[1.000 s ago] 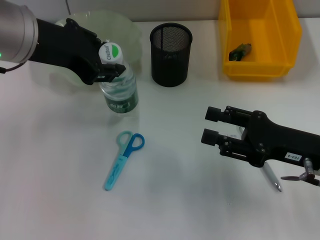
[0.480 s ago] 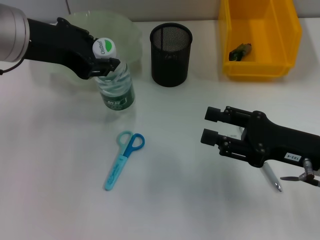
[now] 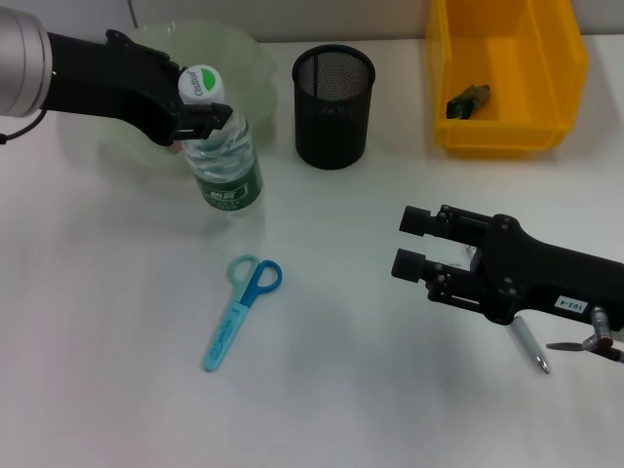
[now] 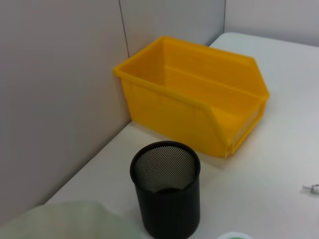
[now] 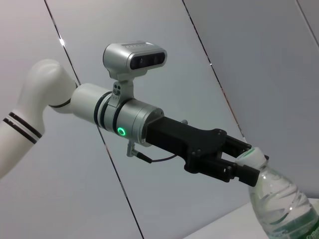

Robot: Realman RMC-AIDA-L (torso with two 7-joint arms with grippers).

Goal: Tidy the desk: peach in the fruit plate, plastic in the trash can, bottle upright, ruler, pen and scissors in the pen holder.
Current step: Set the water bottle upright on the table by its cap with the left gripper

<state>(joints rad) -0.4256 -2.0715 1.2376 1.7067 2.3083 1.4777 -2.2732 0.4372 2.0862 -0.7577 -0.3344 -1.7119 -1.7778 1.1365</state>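
Item 1: left gripper (image 3: 200,115), far left of the desk, fingers pinching the neck of the bottle (image 3: 226,161) just under its white-and-green cap. The bottle stands close to upright on the white desk (image 3: 341,380), its green label low on the body, just near of the pale green fruit plate (image 3: 249,54). In the right wrist view the same left gripper (image 5: 242,164) clamps the bottle (image 5: 281,206) at the cap.

Item 2: right gripper (image 3: 414,244), near right, hovering well above the desk with its 2 fingers spread apart and holding nothing.

Item 3: scissors (image 3: 242,310), blue and turquoise, lying flat on the desk near of the bottle, handles pointing far, well apart from both grippers.

Item 4: pen (image 3: 529,346), lying on the desk at the near right, partly hidden under the right arm.

Item 5: pen holder (image 3: 333,93), black mesh, upright at far centre, right of the bottle; also seen in the left wrist view (image 4: 166,191).

Item 6: yellow bin (image 3: 507,73), far right, holding 1 small green-and-yellow scrap (image 3: 468,100); seen from the left wrist as well (image 4: 199,107).
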